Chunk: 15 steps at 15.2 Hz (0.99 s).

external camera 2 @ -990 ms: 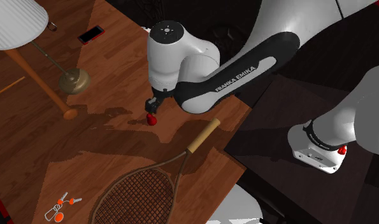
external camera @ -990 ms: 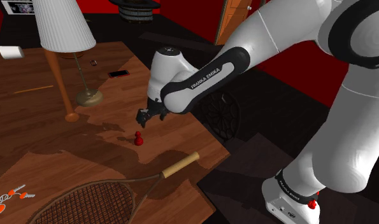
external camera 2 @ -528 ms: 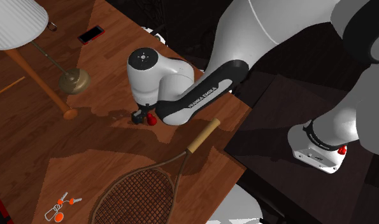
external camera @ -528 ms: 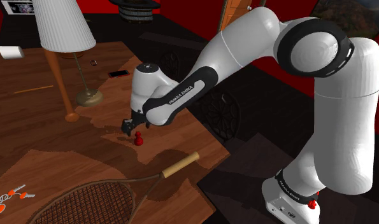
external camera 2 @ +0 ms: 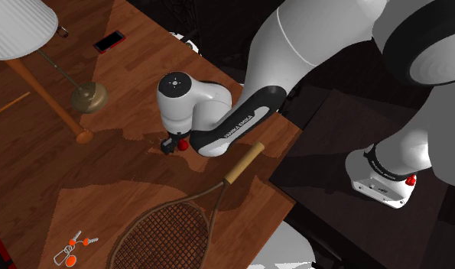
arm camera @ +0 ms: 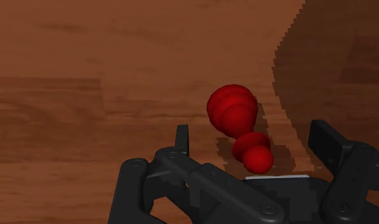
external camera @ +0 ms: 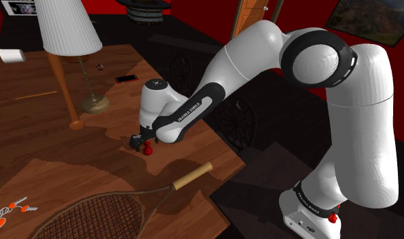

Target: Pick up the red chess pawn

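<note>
My end effector [arm camera: 253, 132] is spread and sits low over the wooden counter [external camera: 37, 129]. The red pawn [arm camera: 240, 124] stands upright between its fingers, untouched. I judge it light, rigid, smooth and easily tipped, so I'd close gently on the stem just below the round head.

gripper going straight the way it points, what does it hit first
Likely the wooden table: the red pawn stands between the open jaws, so the gripper should straddle it, though depth is unclear.
</note>
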Each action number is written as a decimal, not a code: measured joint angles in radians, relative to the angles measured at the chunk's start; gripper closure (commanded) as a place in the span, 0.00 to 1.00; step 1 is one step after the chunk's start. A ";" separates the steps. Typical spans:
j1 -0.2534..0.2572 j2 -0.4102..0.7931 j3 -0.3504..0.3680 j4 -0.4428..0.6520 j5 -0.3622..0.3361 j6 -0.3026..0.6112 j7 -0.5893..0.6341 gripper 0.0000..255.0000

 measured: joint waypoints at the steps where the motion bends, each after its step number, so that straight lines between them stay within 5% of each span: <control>1: 0.001 0.002 -0.001 0.000 -0.001 0.002 0.001 1.00; 15: -0.010 -0.038 0.013 -0.006 0.012 -0.032 -0.009 1.00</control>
